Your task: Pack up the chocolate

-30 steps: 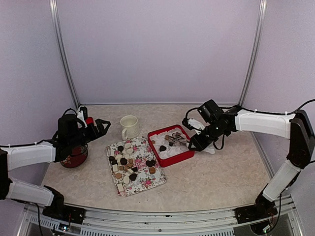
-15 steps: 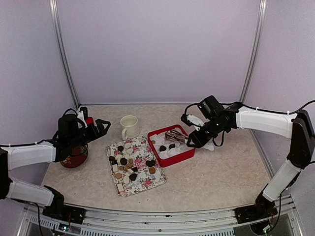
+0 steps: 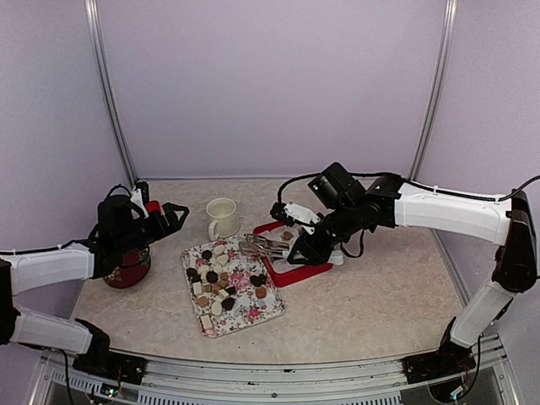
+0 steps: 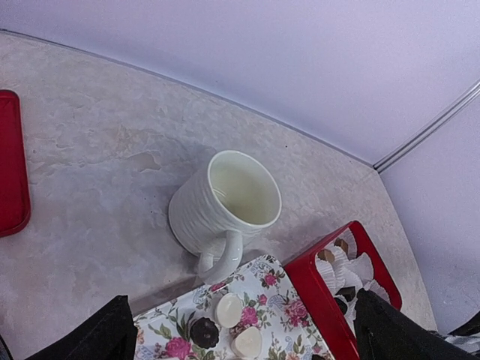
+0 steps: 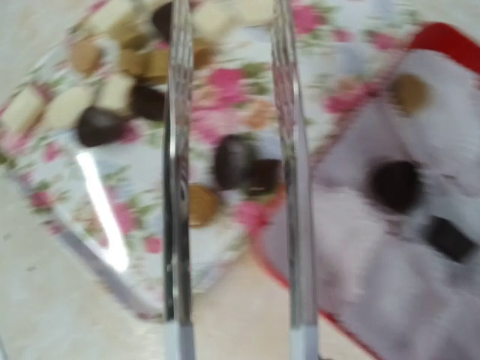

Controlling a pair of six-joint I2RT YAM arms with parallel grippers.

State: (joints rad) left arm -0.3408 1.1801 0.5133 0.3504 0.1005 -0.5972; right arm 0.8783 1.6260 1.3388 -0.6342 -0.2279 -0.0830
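Now R pincer [image 3: 302,246] w/ tongs [image 3: 260,246] over tray [image 3: 250,314]

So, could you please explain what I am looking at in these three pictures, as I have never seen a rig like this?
These are two robot arms bolted at the near edge of a table. The wide picture comes from a fixed camera above and behind them. The other two come from a small camera on each wrist, looking out along that arm's own fingers.

On the table lie a floral tray carrying many small chocolates, a cream mug and a red box lined with white paper liners, with a few chocolates in it.

The right gripper is closed on metal tongs, which reach out over the tray with their tips apart; the blurred picture is that wrist's view. The left gripper hangs open at the left, holding nothing.
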